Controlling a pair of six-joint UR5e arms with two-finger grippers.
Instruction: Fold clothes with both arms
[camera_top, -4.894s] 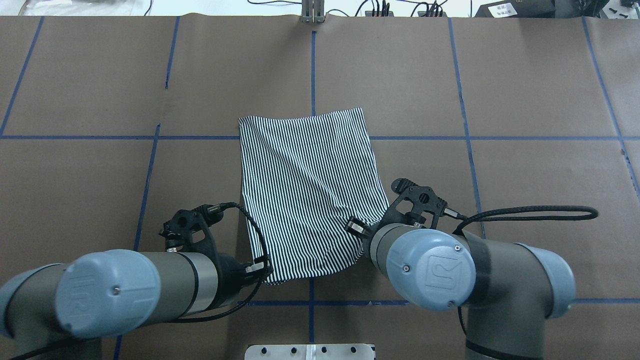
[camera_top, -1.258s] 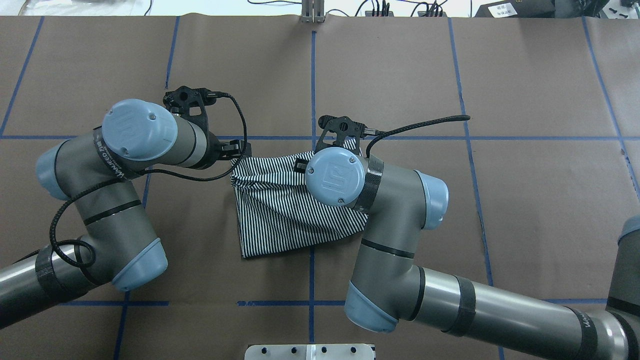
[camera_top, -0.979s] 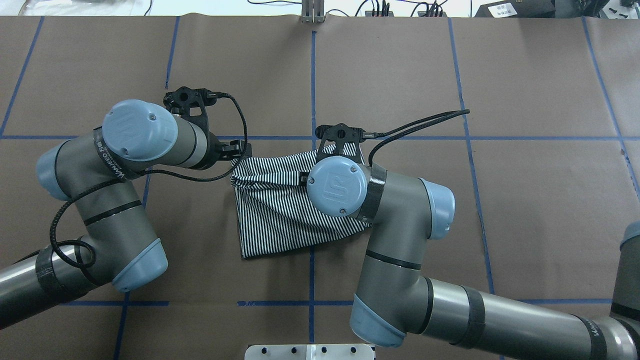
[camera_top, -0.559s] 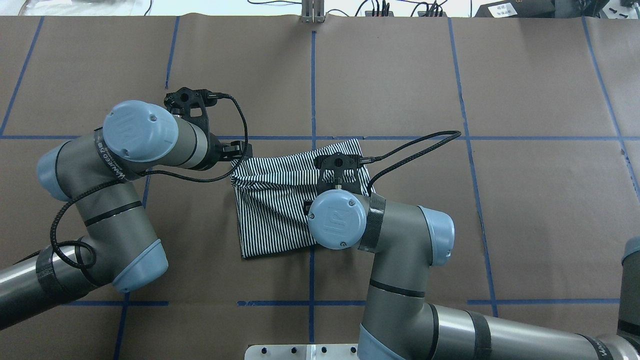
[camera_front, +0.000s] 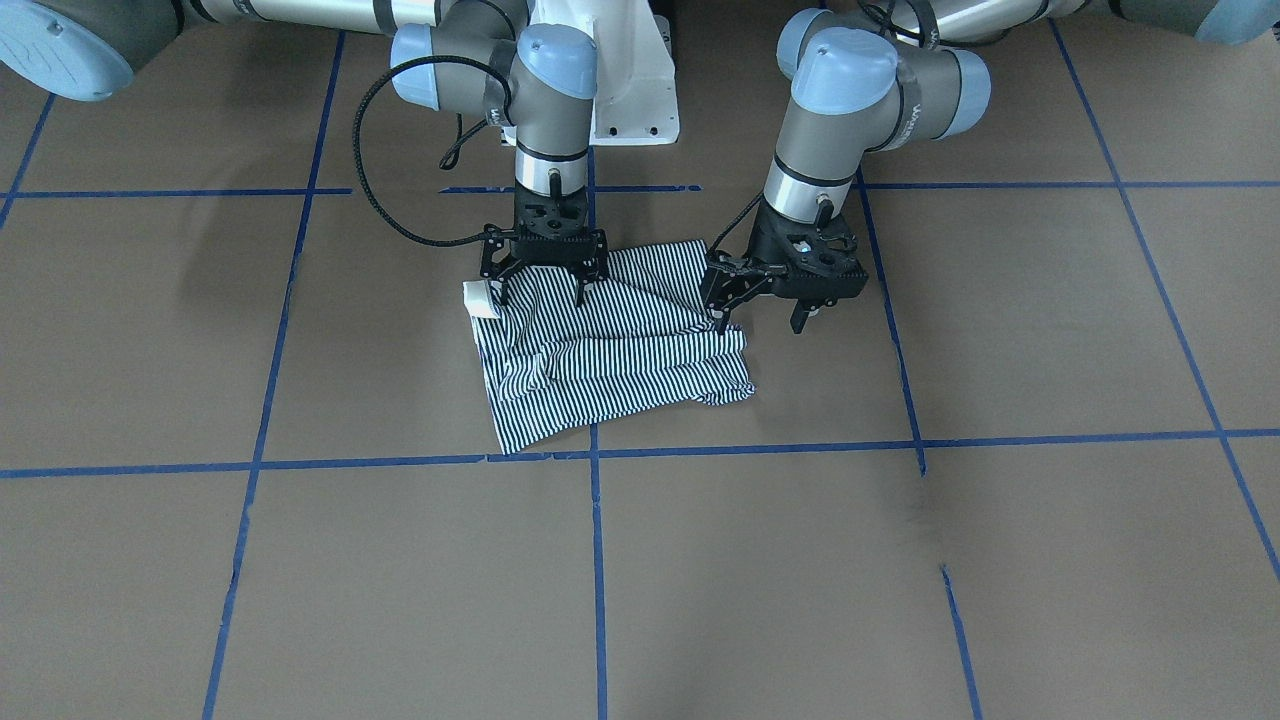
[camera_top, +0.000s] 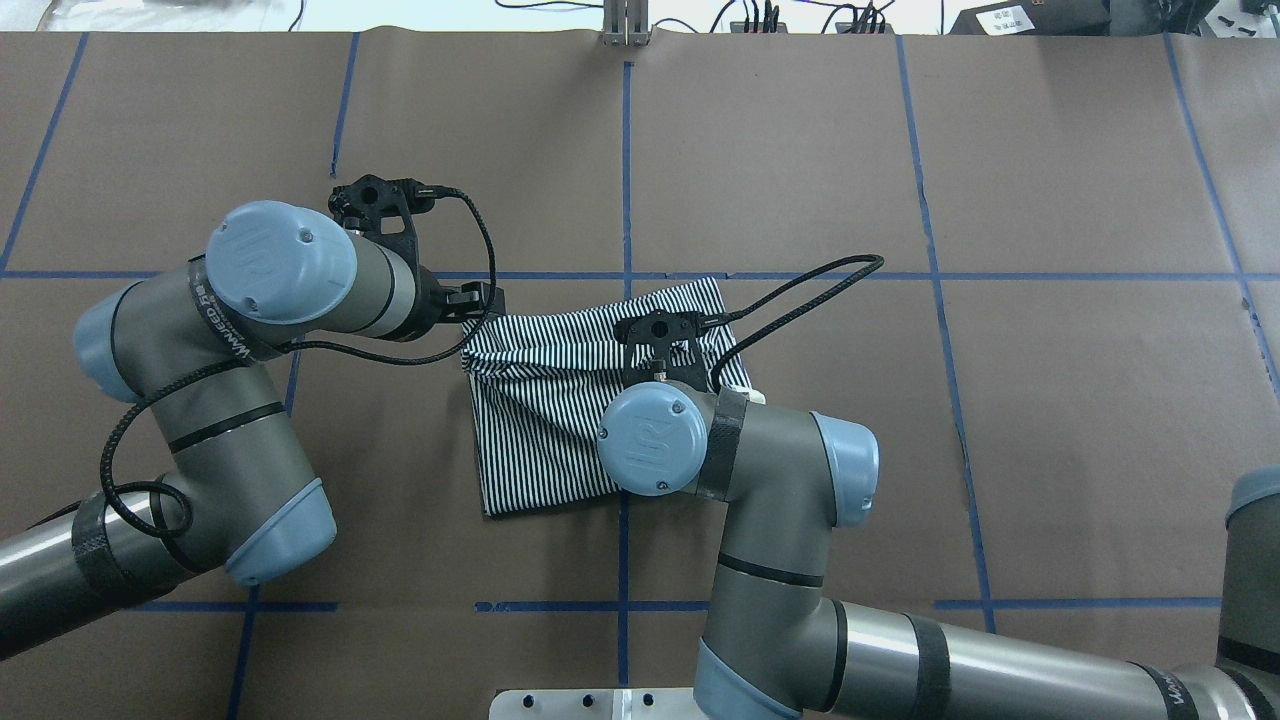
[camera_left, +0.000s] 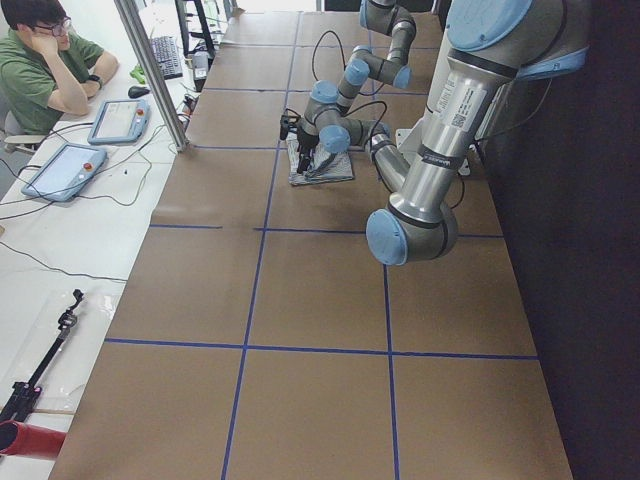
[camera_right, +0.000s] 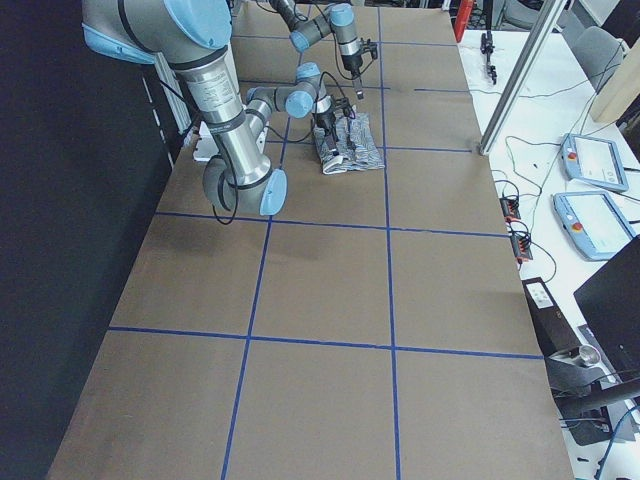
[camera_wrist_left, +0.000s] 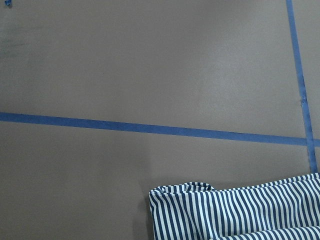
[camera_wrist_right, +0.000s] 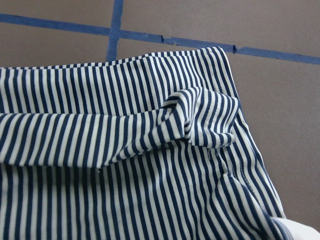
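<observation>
The striped polo shirt (camera_front: 620, 350) lies folded in half on the brown table, rumpled along the fold's top layer. It also shows in the overhead view (camera_top: 540, 400). A bit of cream collar (camera_front: 480, 298) pokes out at one corner. My right gripper (camera_front: 540, 290) hangs open just above the shirt's near half, holding nothing. My left gripper (camera_front: 757, 312) is open at the shirt's side edge, both fingers well above the cloth. The left wrist view shows a shirt corner (camera_wrist_left: 235, 215) flat on the table. The right wrist view shows a bunched fold (camera_wrist_right: 205, 117).
Blue tape lines (camera_front: 590, 560) divide the brown paper table (camera_front: 900, 560). The white pedestal base (camera_front: 630, 90) stands behind the shirt. A metal post (camera_top: 625, 25) is at the far edge. An operator (camera_left: 50, 70) sits at a side table with pendants (camera_left: 65, 170).
My right gripper has let go of the folded-over hem at the far edge and drawn back toward the robot over the shirt. My left arm has moved farther from the robot.
</observation>
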